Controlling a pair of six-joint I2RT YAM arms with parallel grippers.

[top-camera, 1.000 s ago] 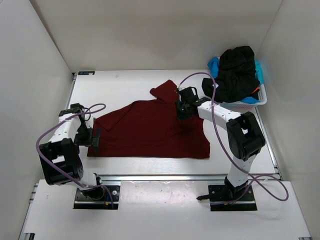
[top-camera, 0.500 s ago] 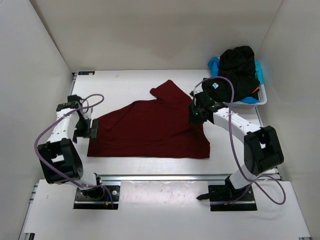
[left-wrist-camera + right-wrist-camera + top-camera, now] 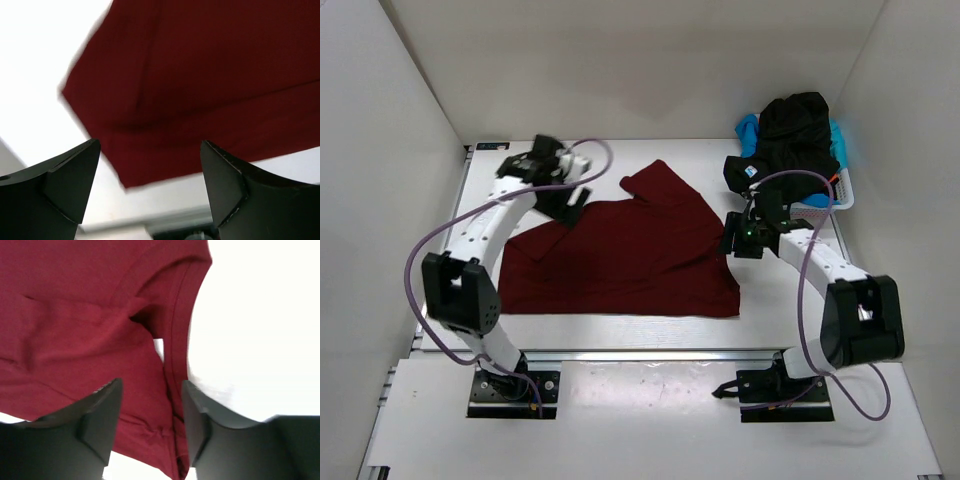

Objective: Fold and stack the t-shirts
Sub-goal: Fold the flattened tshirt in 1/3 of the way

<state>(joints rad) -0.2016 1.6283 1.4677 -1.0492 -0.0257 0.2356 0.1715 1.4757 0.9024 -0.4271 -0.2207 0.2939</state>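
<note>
Two empty claws, left gripper and right gripper, both parted, at dark red t-shirt edges; pinch matching corners, fold squarely.

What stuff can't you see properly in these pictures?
- Top view: the inside of the basket is hidden by the black t-shirt heaped on it; only scraps of light blue cloth show.
- Left wrist view: the dark red t-shirt is blurred and cut off by the top and right edges.
- Right wrist view: the same shirt runs off the left and top edges.
</note>
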